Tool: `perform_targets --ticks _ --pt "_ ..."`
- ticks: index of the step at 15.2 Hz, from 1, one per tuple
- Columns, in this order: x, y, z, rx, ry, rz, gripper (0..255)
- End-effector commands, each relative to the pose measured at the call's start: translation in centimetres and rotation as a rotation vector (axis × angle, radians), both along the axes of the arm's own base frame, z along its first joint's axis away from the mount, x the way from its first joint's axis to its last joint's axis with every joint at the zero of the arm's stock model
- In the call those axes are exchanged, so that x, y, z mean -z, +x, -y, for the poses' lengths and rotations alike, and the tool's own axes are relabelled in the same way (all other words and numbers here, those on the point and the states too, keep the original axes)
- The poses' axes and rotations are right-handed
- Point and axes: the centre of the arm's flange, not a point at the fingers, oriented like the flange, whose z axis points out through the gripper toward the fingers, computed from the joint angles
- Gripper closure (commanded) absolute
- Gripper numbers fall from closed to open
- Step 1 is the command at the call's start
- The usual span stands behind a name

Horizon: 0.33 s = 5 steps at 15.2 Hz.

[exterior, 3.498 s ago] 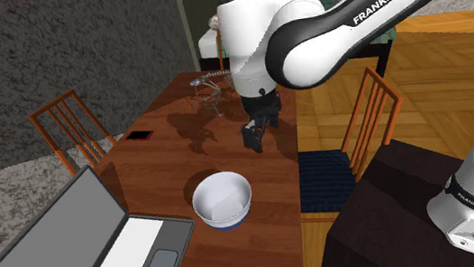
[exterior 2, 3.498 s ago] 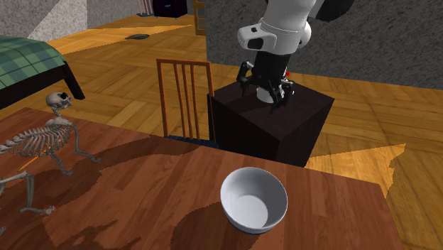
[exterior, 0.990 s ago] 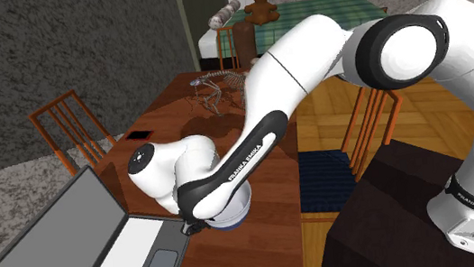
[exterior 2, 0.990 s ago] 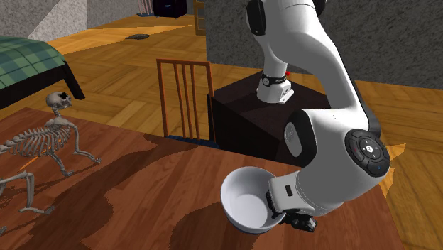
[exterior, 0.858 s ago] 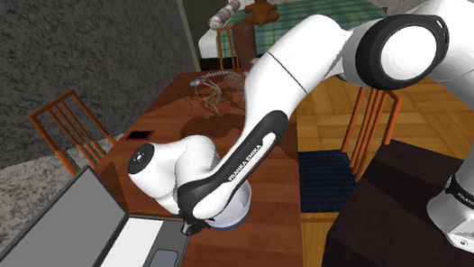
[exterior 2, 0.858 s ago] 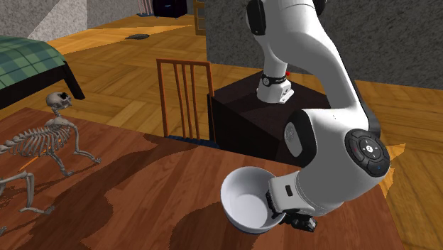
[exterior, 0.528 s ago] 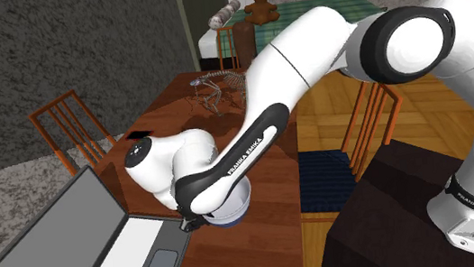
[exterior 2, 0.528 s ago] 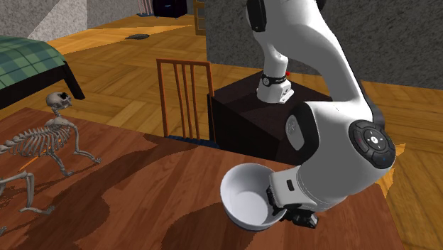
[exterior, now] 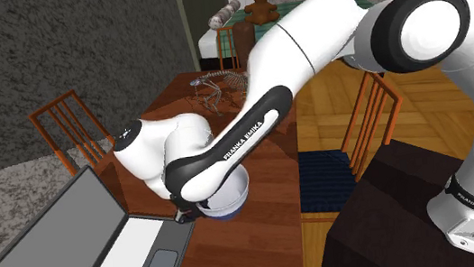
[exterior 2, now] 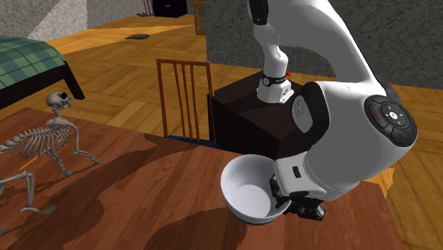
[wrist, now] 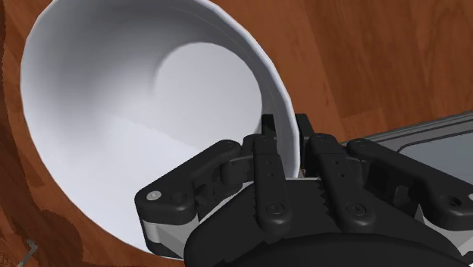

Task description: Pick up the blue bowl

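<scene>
The bowl [exterior: 231, 195] is white inside with a blue base. It hangs tilted a little above the wooden table [exterior: 273, 233], casting a shadow on the wood. My black gripper [exterior: 196, 210] is shut on its rim, on the side nearest the laptop. In the second exterior view the bowl [exterior 2: 247, 188] opens toward the camera, with the gripper [exterior 2: 279, 201] at its right edge. The wrist view shows the gripper [wrist: 292, 148] with one finger inside the bowl [wrist: 144, 129] and one outside, clasping its thin wall.
An open laptop [exterior: 67, 255] lies at the table's near end, close to the hand. A small skeleton model [exterior 2: 42, 138] stands at the far end. Wooden chairs [exterior: 67, 128] [exterior: 369, 114] flank the table. The dark stand [exterior 2: 270, 121] is beside it.
The arm has risen and swung a little toward the laptop, lifting the bowl off the table and tilting it. The grip on the rim is unchanged.
</scene>
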Motion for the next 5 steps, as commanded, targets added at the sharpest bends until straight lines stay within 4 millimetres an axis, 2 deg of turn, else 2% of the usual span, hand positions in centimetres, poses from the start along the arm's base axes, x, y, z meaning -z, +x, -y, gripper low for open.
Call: perform_targets --ticks 1,3,5 --pt "-1.0 0.0 0.0 0.0 0.0 0.001 255" --pt "-2.1 0.0 0.0 0.0 0.0 0.001 255" --pt "-2.1 0.0 0.0 0.0 0.0 0.001 255"
